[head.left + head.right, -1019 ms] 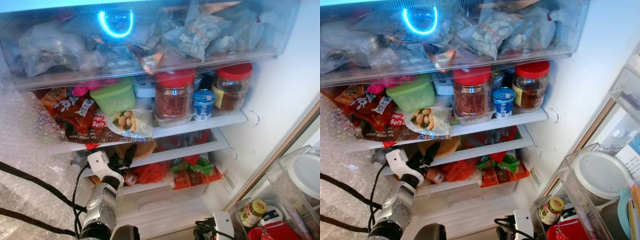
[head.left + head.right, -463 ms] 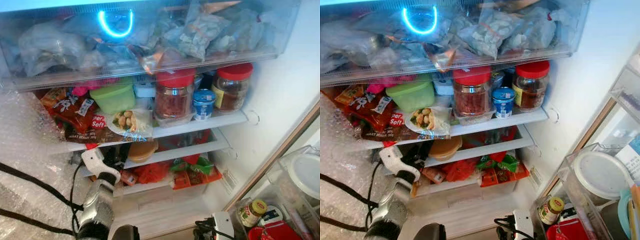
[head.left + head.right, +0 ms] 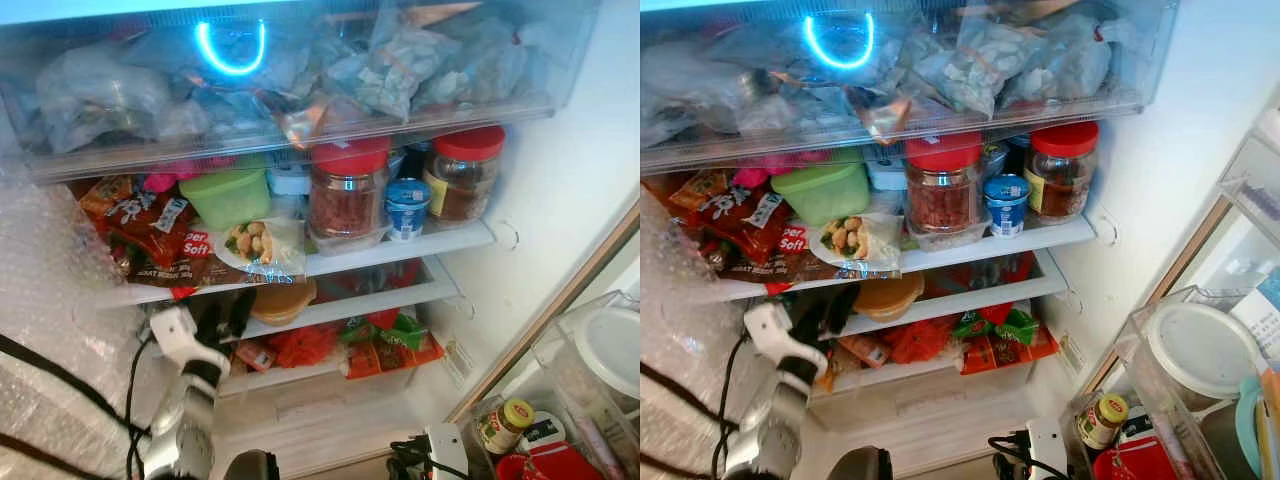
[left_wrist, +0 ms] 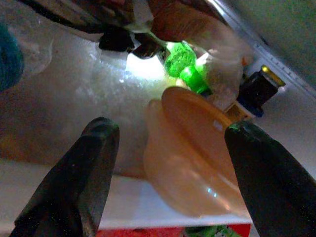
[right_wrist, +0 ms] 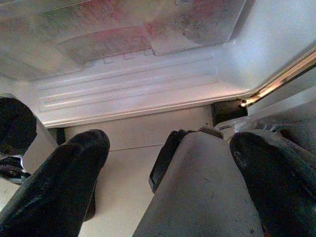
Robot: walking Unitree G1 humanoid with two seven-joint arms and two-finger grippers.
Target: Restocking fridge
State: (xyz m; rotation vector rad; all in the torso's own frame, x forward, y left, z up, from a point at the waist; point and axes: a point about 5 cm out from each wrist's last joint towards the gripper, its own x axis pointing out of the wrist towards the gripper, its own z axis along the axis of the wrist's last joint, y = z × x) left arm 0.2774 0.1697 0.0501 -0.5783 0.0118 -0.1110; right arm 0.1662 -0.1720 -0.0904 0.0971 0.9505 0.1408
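Sitting on the fridge's middle shelf, a translucent orange lidded container; left gripper hovering beside it, fingers apart.

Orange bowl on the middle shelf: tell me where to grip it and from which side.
Grip the orange bowl at its near rim, coming straight in from the open front of the shelf. It sits at the shelf's front edge with the rim facing up, and packets crowd behind it. The open left gripper already faces it, one finger on each side, so a rim pinch seems easiest.
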